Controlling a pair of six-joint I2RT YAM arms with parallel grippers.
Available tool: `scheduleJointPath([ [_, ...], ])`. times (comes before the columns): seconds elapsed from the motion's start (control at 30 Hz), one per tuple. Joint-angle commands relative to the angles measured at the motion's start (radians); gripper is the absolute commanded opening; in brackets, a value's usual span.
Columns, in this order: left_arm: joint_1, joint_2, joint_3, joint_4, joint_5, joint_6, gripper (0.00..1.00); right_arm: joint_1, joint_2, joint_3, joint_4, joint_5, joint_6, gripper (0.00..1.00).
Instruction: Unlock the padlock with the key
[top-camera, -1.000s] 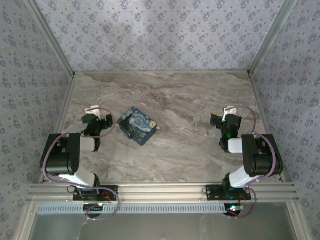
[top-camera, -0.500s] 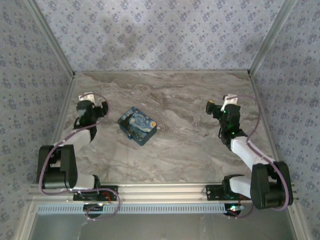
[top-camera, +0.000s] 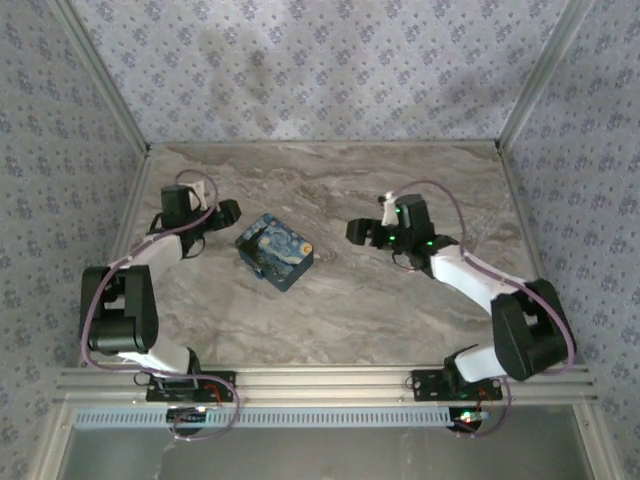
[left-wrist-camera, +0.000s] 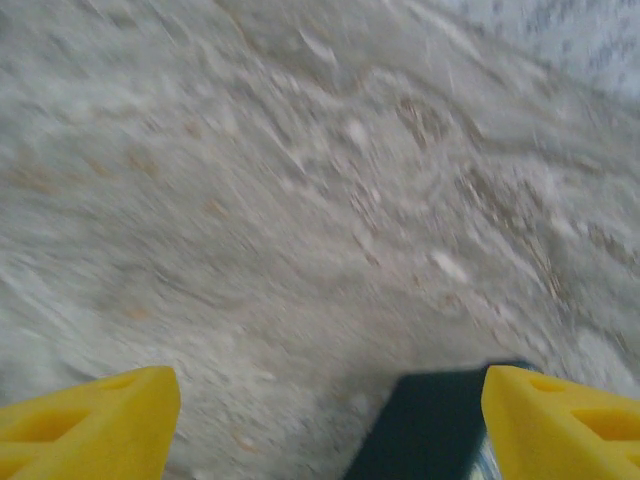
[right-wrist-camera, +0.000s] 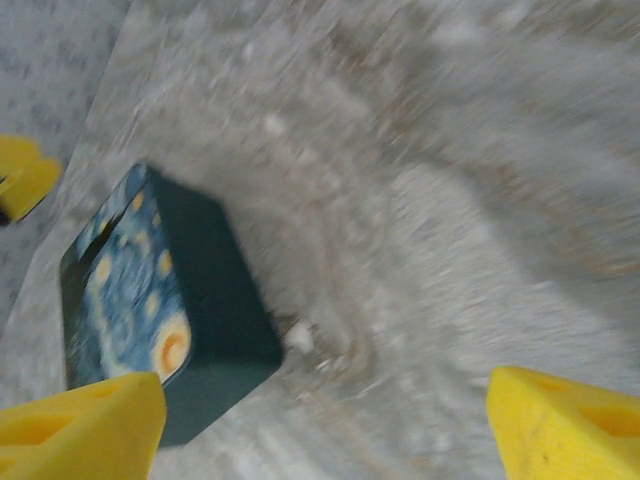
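Step in hand, as we judge it: approach. Nothing is gripped.

Task's things: we cannot tell where the padlock and key lie. The only object on the marbled grey surface (top-camera: 400, 310) is a small dark teal box with a blue-and-yellow swirling night-sky print on its lid (top-camera: 275, 251). We judge that both may be inside it, but this is unconfirmed.

Left claw (top-camera: 224, 212): jaws apart and empty. It sits just beyond the box's far-left corner, near but not touching as far as the top view shows. In the left wrist view a dark corner of the box lies low between the yellow fingers (left-wrist-camera: 90, 425), close to the right-hand one.

Right claw (top-camera: 357, 232): jaws also wide and empty, pointing at the box from its right with bare surface between. In the right wrist view the box lies ahead and to the left of its fingers (right-wrist-camera: 565, 425).

Key relation: the box lies between the two claws, and the left one is nearer. It sits cornerwise to the surface edges and looks close to square. Any long axis would run far-left to near-right, but we cannot settle this.

Writing and brands: none legible. The lid carries picture only, and both wrist views are motion-blurred.
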Motion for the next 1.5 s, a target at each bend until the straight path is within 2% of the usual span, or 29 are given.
scheduleJointPath([
  [0.0,-0.049,0.031,0.04,-0.081,0.081,0.004,0.76,0.082,0.105,0.054,-0.047,-0.127,0.041,0.82],
  [0.17,-0.079,0.047,0.041,-0.096,0.097,-0.001,0.74,0.167,0.246,0.143,-0.021,-0.225,0.061,0.8],
  [0.3,-0.113,0.031,0.032,-0.132,0.102,0.003,0.7,0.206,0.334,0.218,-0.026,-0.272,0.067,0.73],
  [0.43,-0.173,-0.007,0.0,-0.139,0.088,-0.005,0.66,0.207,0.367,0.259,-0.017,-0.26,0.092,0.67],
  [0.53,-0.213,-0.016,-0.005,-0.151,0.089,-0.009,0.57,0.197,0.38,0.283,-0.037,-0.229,0.104,0.6],
  [0.63,-0.254,-0.01,0.001,-0.16,0.087,-0.031,0.52,0.17,0.388,0.293,-0.048,-0.206,0.119,0.57],
  [0.8,-0.34,0.016,0.015,-0.123,0.05,-0.081,0.52,0.108,0.389,0.313,-0.068,-0.159,0.117,0.56],
  [1.0,-0.433,0.119,0.077,-0.057,0.028,-0.154,0.54,0.029,0.413,0.372,-0.109,-0.145,0.089,0.56],
  [1.07,-0.461,0.15,0.102,-0.044,-0.02,-0.19,0.54,0.006,0.422,0.387,-0.12,-0.132,0.08,0.57],
  [1.17,-0.48,0.175,0.109,0.015,-0.069,-0.238,0.57,-0.013,0.435,0.426,-0.133,-0.125,0.07,0.57],
  [1.27,-0.487,0.2,0.13,0.053,-0.064,-0.27,0.57,-0.034,0.454,0.453,-0.149,-0.126,0.057,0.57],
  [1.47,-0.497,0.189,0.134,0.007,-0.146,-0.269,0.63,-0.06,0.443,0.439,-0.179,-0.087,0.043,0.59],
])
